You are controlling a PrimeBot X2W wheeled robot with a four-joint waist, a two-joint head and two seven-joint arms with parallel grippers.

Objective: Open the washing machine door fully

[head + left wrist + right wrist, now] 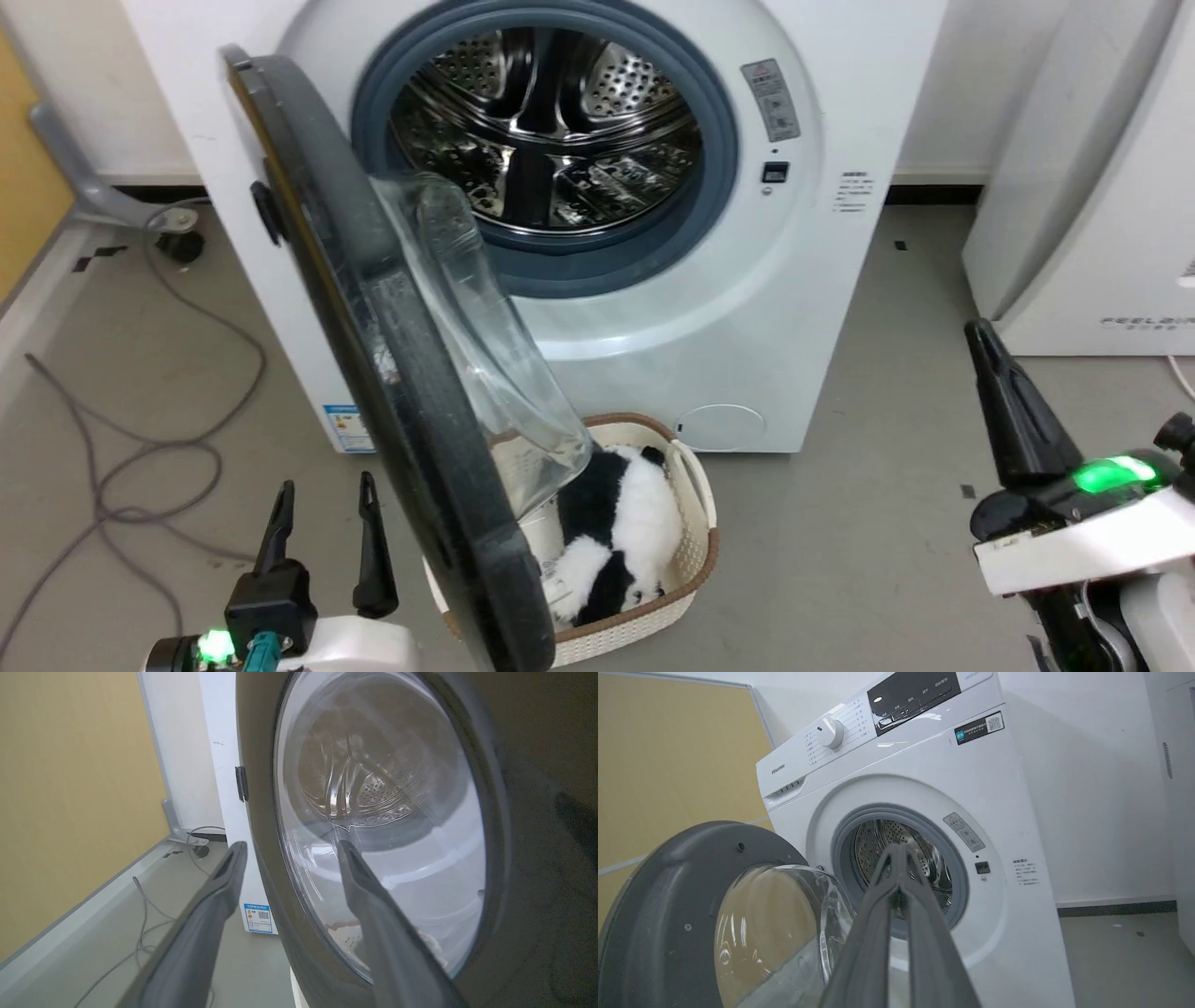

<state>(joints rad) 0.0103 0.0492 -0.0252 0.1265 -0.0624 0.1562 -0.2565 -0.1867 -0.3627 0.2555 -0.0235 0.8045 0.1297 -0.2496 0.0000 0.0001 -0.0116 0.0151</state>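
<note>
Door (317,187) stands half-open just right of the spread left gripper (326,482), perhaps untouched. Right gripper (896,849) is clenched empty, well apart.

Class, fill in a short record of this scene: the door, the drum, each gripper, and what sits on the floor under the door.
Door: washing machine door stands out from the washing machine, hinged at its left, roughly square to the front
Drum: steel, no laundry seen
Left gripper: open, beside the door's outer face
Right gripper: shut, empty, off to the right
Floor: basket holding a black-and-white plush toy, under the door
</note>
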